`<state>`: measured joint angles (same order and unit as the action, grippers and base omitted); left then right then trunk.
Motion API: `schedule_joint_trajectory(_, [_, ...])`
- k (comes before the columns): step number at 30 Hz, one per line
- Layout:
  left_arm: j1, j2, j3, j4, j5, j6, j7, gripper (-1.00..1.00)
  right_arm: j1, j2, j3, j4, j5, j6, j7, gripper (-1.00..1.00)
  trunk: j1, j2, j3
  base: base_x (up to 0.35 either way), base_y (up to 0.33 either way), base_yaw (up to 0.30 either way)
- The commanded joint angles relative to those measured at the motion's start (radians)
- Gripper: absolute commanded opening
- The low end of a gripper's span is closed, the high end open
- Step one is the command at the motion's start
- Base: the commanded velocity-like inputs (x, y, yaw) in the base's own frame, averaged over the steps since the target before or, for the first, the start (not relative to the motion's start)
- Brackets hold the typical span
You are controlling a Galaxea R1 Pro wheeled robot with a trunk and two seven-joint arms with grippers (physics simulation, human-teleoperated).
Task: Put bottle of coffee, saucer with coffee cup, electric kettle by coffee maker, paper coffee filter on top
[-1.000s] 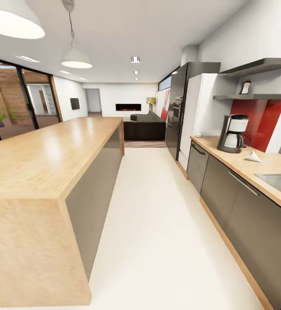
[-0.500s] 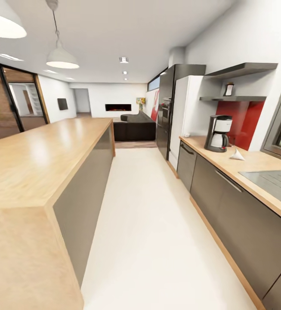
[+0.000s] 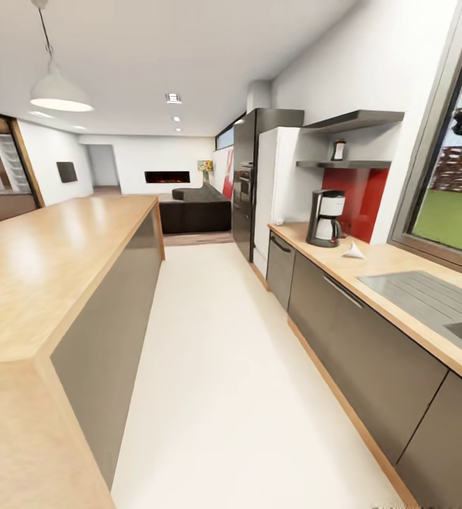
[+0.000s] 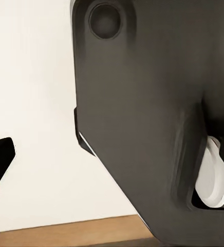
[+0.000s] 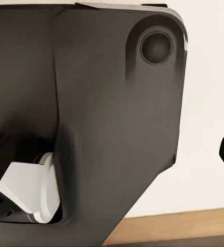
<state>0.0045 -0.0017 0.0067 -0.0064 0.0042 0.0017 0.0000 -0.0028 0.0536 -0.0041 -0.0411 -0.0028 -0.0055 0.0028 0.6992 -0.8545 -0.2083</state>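
The head view is looking down a kitchen aisle, with the countertop (image 3: 390,272) running along the right over dark grey cabinets (image 3: 361,346) and a big wooden island (image 3: 43,261) standing at the left. The coffee maker (image 3: 326,218) is sitting upright at the far end of this tabletop, before a red wall panel (image 3: 358,194), and the paper coffee filter (image 3: 353,250) is lying on the wood just beside it on the nearer side. Above, the bottle of coffee (image 3: 339,150) is standing on the kitchen shelf (image 3: 344,164), under a thicker black board (image 3: 354,120). A steel sink (image 3: 436,300) is lying sunk in the nearer part of the tabletop, below a window (image 3: 450,184). No brand, label or writing can be read on anything. In each wrist view a dark robot part is blocking most of the frame, over pale floor and a strip of wood; whether the left claw or the right claw is spread or pressed together, I cannot tell.
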Motion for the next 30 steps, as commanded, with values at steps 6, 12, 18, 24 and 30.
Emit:
schedule_joint_trajectory(6, [0.000, 0.000, 0.000, 0.000, 0.000, 0.000, -0.001, 1.00, 0.000, 0.000, -0.001, 0.000, 0.000, -0.001, 0.000, 1.00, -0.023, 0.041, 0.018, 0.000, 0.000, -0.096])
schedule_joint_trajectory(12, [0.000, 0.000, 0.000, 0.000, 0.000, 0.000, 0.000, 1.00, 0.000, 0.000, -0.001, 0.000, 0.000, -0.001, 0.000, 1.00, -0.046, 0.083, 0.037, 0.000, 0.000, -0.022])
schedule_joint_trajectory(18, [0.000, 0.000, 0.000, -0.002, 0.000, -0.002, 0.000, 1.00, 0.000, 0.000, -0.001, 0.000, 0.000, 0.000, 0.000, 1.00, -0.069, 0.125, 0.056, 0.000, 0.000, -0.089])
schedule_joint_trajectory(24, [0.000, 0.000, -0.001, -0.006, 0.000, -0.003, 0.007, 1.00, 0.000, 0.000, 0.001, -0.013, 0.001, -0.002, -0.002, 1.00, -0.092, 0.167, 0.074, 0.000, 0.000, -0.217])
schedule_joint_trajectory(30, [0.000, 0.000, -0.003, -0.007, 0.000, -0.003, 0.011, 1.00, 0.000, -0.003, 0.005, -0.014, 0.004, -0.024, -0.001, 1.00, -0.115, 0.209, 0.093, 0.000, 0.000, -0.052])
